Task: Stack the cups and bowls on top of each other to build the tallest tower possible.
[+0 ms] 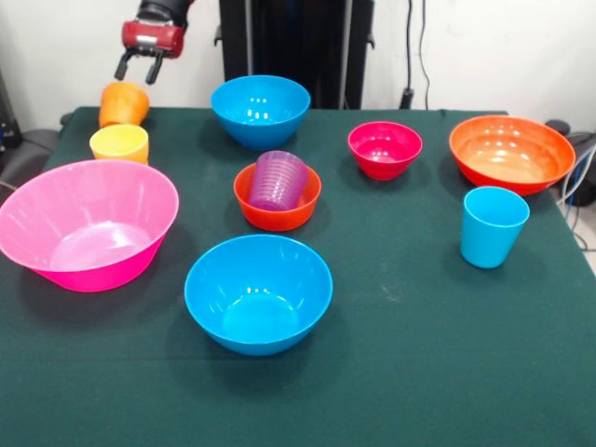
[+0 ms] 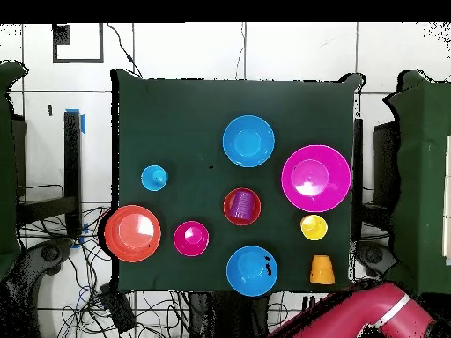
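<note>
Gripper [image 1: 139, 70]: fingers spread, holding nothing, poised just behind the orange cup [image 1: 124, 103], which sits tilted. Yellow cup [image 1: 119, 143] just beyond that. Purple cup [image 1: 277, 180] inside small orange bowl [image 1: 277, 209], well apart from the gripper. Light blue cup [image 1: 493, 226] farthest off, upright on the table [image 1: 419, 354]

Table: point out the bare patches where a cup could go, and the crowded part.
Bare cloth runs along the table edge below the near blue bowl and blue cup, and between that cup and the small orange bowl. It is crowded where the pink bowl, yellow cup and orange cup cluster near the gripper.
</note>
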Robot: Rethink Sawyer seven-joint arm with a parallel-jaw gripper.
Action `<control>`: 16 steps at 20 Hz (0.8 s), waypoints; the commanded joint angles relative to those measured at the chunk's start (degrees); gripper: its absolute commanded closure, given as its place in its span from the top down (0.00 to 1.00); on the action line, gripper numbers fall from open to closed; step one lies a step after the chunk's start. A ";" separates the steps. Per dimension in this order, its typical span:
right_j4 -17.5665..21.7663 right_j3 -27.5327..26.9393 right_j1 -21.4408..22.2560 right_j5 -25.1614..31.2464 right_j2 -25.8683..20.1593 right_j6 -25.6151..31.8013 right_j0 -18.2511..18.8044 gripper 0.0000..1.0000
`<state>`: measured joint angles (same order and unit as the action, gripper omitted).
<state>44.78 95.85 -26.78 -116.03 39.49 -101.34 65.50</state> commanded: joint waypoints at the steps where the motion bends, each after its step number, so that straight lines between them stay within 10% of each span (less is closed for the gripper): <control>1: 16.27 19.26 -22.27 3.91 -8.38 -4.31 -2.65 1.00; 16: 20.74 20.88 -23.63 3.49 -13.14 -7.55 -12.97 1.00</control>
<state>46.58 97.28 -32.24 -116.31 47.61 -101.34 58.50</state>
